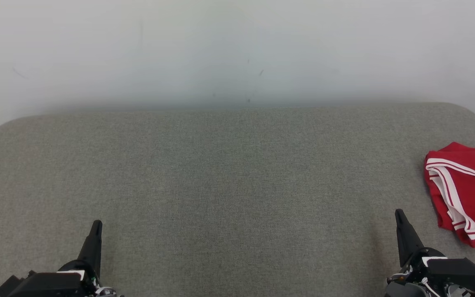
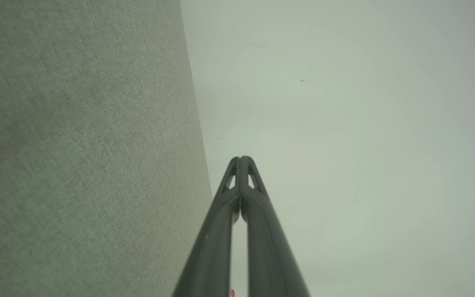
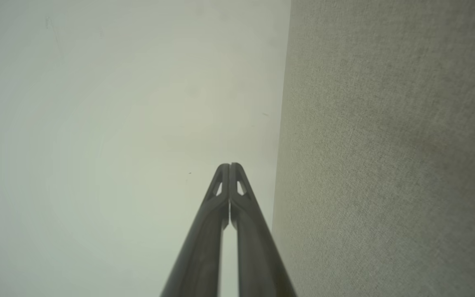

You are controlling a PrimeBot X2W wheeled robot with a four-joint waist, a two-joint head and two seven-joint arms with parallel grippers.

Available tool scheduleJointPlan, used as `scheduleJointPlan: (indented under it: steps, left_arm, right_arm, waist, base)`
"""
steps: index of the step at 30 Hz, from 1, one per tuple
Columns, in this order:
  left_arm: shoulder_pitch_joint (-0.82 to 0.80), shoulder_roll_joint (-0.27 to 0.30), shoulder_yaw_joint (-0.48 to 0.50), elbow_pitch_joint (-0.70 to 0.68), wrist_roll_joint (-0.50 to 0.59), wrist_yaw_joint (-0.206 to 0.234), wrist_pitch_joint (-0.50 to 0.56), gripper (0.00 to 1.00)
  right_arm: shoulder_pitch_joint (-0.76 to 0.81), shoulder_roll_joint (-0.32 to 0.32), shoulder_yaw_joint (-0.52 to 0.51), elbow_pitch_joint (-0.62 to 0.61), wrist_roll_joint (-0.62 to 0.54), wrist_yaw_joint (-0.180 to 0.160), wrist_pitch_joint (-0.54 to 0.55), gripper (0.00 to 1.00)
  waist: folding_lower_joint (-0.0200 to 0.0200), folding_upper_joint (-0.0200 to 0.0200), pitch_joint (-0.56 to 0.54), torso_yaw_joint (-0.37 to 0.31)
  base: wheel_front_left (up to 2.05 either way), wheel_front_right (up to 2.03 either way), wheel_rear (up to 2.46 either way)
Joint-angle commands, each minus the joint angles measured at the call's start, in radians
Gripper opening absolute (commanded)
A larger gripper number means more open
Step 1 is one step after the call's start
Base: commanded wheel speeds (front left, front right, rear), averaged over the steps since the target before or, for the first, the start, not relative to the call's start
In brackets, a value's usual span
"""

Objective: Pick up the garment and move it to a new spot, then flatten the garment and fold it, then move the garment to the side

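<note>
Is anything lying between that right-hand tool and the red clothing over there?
Nothing visible. Only bare grey cushion lies between the right tool, which is shut, and the red garment at the cushion's right edge.

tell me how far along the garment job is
Done: unclear; the red garment lies folded at the right edge of the grey surface, either untouched or already set aside. In hand: nothing; the left end effector and right end effector are shut and empty. Left: possibly every step.
</note>
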Motion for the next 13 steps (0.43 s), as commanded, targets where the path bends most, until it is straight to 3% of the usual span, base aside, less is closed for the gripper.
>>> scheduleJointPlan:
  steps: [1, 13]
  left_arm:
    - [-0.007, -0.001, 0.002, -0.001, -0.006, -0.002, -0.001, 0.0]
    - [-0.007, -0.001, 0.002, -0.001, -0.006, -0.002, -0.001, 0.0]
  right_arm:
    - [-0.007, -0.002, 0.002, 0.0, -0.001, -0.002, 0.0, 0.0]
    - [-0.007, -0.002, 0.002, 0.0, -0.001, -0.002, 0.0, 0.0]
  waist:
    - [0.0, 0.0, 0.0, 0.0]
    - [0.0, 0.0, 0.0, 0.0]
  base:
    - [0.0, 0.0, 0.0]
    - [0.0, 0.0, 0.0]
